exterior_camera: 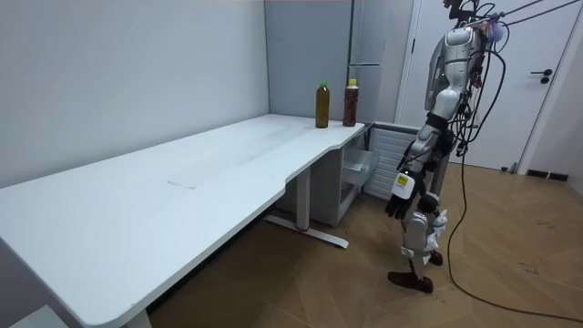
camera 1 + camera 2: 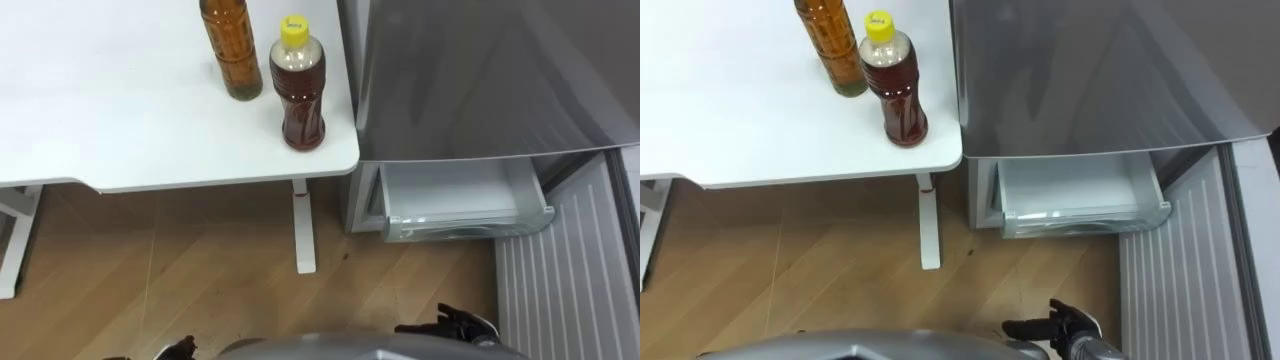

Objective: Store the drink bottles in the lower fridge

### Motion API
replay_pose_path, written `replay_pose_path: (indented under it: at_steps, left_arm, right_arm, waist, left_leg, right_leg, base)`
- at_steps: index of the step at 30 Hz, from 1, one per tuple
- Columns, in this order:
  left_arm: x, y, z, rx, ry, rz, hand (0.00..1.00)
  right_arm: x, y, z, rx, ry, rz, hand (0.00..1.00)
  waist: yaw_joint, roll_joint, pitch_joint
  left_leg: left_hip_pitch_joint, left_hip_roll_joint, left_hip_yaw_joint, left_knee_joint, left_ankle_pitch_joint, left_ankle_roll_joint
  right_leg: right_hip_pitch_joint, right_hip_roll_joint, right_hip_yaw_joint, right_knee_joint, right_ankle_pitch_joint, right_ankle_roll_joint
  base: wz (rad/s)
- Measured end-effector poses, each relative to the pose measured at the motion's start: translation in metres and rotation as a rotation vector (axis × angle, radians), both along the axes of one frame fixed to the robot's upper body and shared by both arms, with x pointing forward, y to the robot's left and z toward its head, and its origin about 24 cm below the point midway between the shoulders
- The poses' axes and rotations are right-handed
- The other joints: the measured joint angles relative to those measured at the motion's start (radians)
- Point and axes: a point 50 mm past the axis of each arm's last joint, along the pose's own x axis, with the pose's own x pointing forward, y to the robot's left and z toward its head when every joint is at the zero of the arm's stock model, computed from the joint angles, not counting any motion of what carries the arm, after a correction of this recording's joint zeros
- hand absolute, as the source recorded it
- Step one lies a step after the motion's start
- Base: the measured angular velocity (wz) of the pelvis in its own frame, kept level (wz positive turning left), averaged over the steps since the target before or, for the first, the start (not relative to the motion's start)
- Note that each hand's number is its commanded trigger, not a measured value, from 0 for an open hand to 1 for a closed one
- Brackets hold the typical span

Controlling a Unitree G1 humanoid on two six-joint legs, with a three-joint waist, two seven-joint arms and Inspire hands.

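Two drink bottles stand on the white table (image 2: 120, 130) near its right front corner. One has a yellow cap (image 2: 298, 88) and holds red-brown tea. The other, amber one (image 2: 231, 50) stands just behind and to its left, its top cut off by the picture's edge. Both bottles also show in the room view, at the table's far end (image 1: 334, 103). My right hand (image 2: 1060, 328) hangs low in front of the fridge with its fingers spread and empty. My left hand (image 1: 398, 196) hangs at my side, relaxed and empty. I stand upright a step back from the table corner and the fridge.
The grey fridge (image 2: 480, 70) stands right of the table. Its lower door (image 2: 570, 270) is swung open to the right, ribbed inside, and a clear drawer (image 2: 460, 205) shows in the lower compartment. A white table leg (image 2: 303, 225) stands on the wooden floor.
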Motion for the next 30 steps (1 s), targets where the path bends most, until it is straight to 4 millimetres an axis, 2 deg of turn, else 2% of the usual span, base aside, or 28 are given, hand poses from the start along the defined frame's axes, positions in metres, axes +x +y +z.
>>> replay_pose_path:
  at_steps: [7,12,20,26,30]
  left_arm:
    - [-0.008,0.0,-0.001,-0.005,0.025,0.013,0.0]
    - [-0.018,-0.004,-0.002,-0.015,0.066,0.032,0.0]
    - [-0.021,-0.005,-0.003,-0.01,0.084,0.078,0.0]
    - [-0.022,-0.002,-0.003,0.003,0.037,0.264,0.0]
    - [-0.022,0.004,-0.001,0.039,-0.025,0.466,0.0]
  right_arm:
    - [-0.001,0.002,-0.001,0.016,0.014,-0.004,0.0]
    - [-0.006,0.0,-0.002,0.02,0.035,-0.028,0.0]
    - [-0.008,-0.001,-0.002,0.018,0.053,-0.048,0.0]
    - [-0.009,-0.001,-0.002,0.005,0.057,-0.07,0.0]
    - [-0.01,-0.001,-0.002,0.003,0.063,-0.088,0.0]
  waist:
    - [0.003,-0.005,0.0028]
    - [0.014,-0.003,0.0023]
    - [0.021,0.0,0.0013]
    - [0.022,0.002,0.0009]
    - [0.022,0.003,0.001]
  left_leg:
    - [-0.001,0.0,0.0,0.0,0.0,0.0]
    - [0.011,0.0,0.007,-0.01,0.0,0.0]
    - [0.01,-0.001,0.006,-0.008,0.0,0.0]
    - [0.013,-0.002,0.006,-0.008,0.0,0.0]
    - [0.011,-0.003,-0.002,-0.007,0.0,0.0]
  right_leg:
    - [-0.003,0.0,0.009,0.0,0.0,0.001]
    - [0.001,0.001,0.019,0.002,0.0,0.001]
    - [0.001,0.0,0.018,0.001,0.0,0.001]
    - [0.007,-0.002,0.014,0.001,-0.001,0.001]
    - [0.007,-0.003,0.006,0.001,-0.001,0.001]
  base:
    - [0.0]
    - [-0.04]
    - [0.0]
    - [0.01]
    - [0.04]
